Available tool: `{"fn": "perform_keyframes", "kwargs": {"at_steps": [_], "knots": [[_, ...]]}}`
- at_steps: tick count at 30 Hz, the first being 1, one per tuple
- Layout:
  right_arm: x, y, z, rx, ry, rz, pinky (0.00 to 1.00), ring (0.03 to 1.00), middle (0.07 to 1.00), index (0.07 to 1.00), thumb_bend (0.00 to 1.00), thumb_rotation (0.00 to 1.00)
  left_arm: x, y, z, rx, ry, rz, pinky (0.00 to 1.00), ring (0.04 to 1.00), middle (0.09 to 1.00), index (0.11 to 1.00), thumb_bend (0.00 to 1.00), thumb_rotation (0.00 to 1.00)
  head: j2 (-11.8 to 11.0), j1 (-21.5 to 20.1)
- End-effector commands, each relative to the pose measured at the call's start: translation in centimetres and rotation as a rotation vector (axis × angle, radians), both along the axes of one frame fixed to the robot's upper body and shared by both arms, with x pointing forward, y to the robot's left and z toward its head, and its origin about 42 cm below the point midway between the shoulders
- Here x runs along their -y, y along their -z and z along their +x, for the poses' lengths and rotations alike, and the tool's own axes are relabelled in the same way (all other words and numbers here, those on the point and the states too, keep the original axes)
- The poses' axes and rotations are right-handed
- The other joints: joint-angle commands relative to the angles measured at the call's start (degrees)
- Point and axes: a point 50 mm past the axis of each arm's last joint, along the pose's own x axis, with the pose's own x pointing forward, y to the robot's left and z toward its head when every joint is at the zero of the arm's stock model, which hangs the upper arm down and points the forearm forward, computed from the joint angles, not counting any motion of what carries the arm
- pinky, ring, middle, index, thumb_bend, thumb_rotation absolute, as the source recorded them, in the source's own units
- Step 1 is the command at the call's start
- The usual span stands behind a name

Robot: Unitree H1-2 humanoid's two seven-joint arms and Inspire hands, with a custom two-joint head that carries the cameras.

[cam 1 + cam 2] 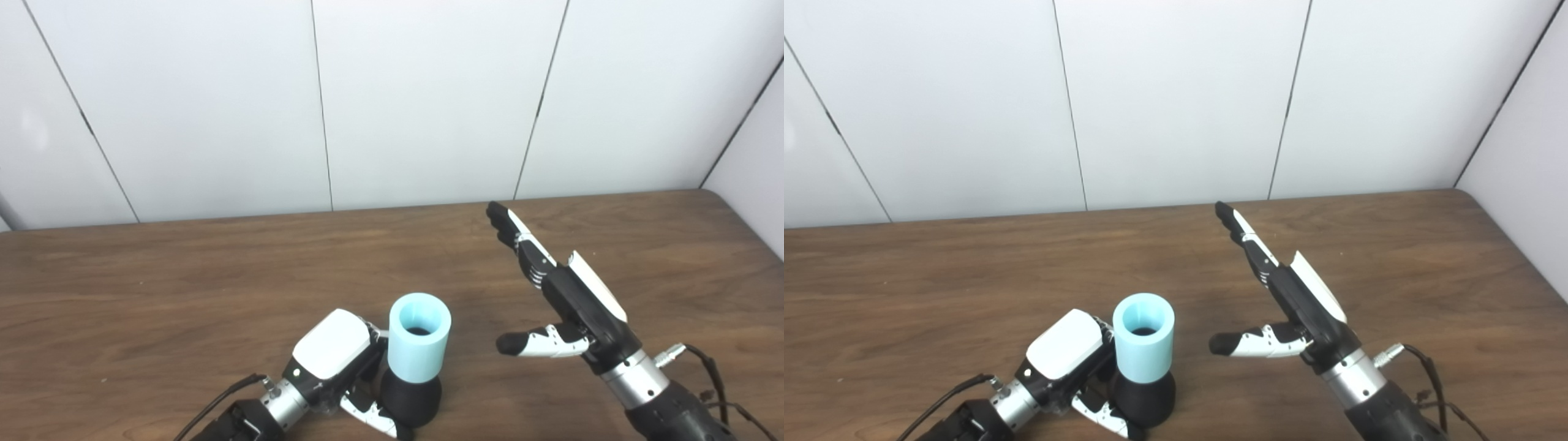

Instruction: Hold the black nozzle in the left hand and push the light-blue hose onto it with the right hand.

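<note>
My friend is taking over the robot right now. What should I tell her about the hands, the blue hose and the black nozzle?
Left hand: shut on the black nozzle, holding it upright on the table.
Right hand: open, holding nothing, off to the right of the hose.
Light-blue hose: already sitting on top of the nozzle, open end up.
Done: hose looks pushed on.
Left: check that it is fully seated, then let go.

Both hands are black with white plates on the back. The left hand (334, 358) has a broad rounded white cover; the right hand (572, 303) has the same cover, seen nearly edge-on. Fingers (511, 229) are black with silver-white segments. Each wrist has a silver metal cuff (634, 380), with black cables (710, 373) trailing behind.
</note>
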Motion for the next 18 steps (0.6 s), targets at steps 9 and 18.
{"fn": "perform_keyframes", "kwargs": {"at_steps": [9,18], "knots": [[-1.5,-3.4,-2.3,0.255,-0.035,-0.27,1.0,1.0,1.0,1.0,1.0,0.7,-0.2,3.4,-1.6,-0.086,0.017,0.141,0.16,0.222,0.471,0.478,0.52,0.0,-0.07,0.05],[-3.5,-3.4,-2.6,0.341,0.033,-0.486,0.99,1.0,1.0,0.994,1.0,0.73,-0.2,3.3,-1.7,-0.089,0.019,0.144,0.17,0.231,0.472,0.478,0.52,0.0,0.03,-0.01]]}}
